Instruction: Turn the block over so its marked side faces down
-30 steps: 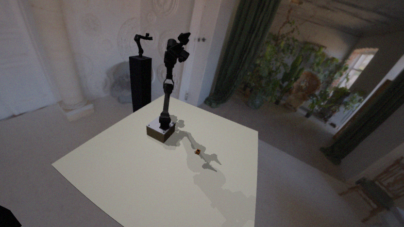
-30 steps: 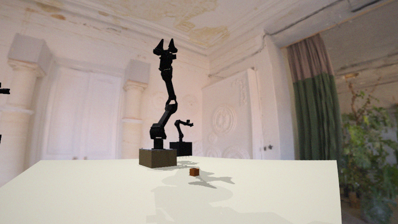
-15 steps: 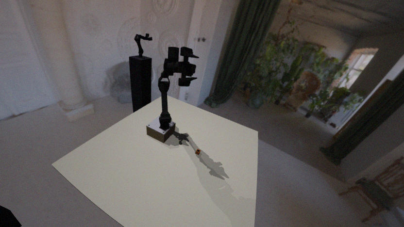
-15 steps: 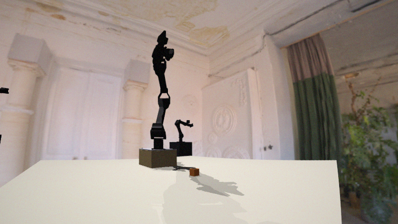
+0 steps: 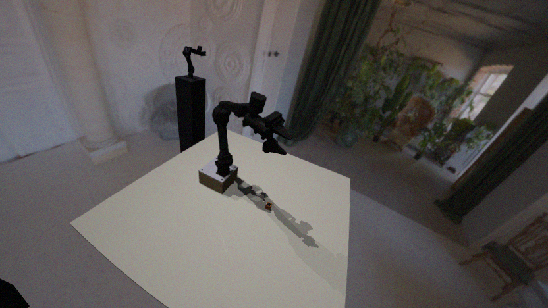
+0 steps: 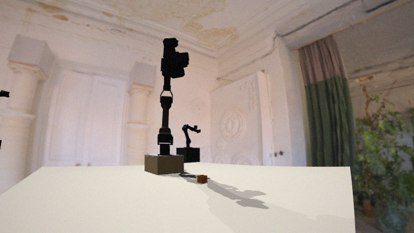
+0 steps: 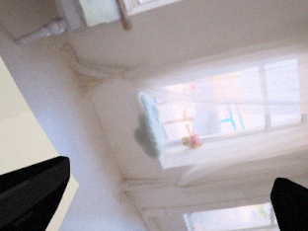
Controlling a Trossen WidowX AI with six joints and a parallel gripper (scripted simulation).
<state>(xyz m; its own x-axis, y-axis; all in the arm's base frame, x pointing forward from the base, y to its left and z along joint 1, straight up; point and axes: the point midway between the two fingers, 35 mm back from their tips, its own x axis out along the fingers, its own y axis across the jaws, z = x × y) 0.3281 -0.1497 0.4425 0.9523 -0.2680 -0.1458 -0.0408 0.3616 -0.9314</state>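
A small orange-brown block rests on the pale table, a little out from the arm's base. A dark patch shows on its upward face; its detail is too small to make out. My gripper is open and empty, raised high above the table and pointing outward and somewhat down in the top view. Its two black fingers stand wide apart in the wrist view, where the block does not show. In the exterior view the fingers are hard to make out against the dark arm.
The arm stands on a box-shaped base on the table. Its shadow falls across the table around the block. The table's edge shows at the left of the wrist view. Another small arm stands on a black pedestal beyond the table.
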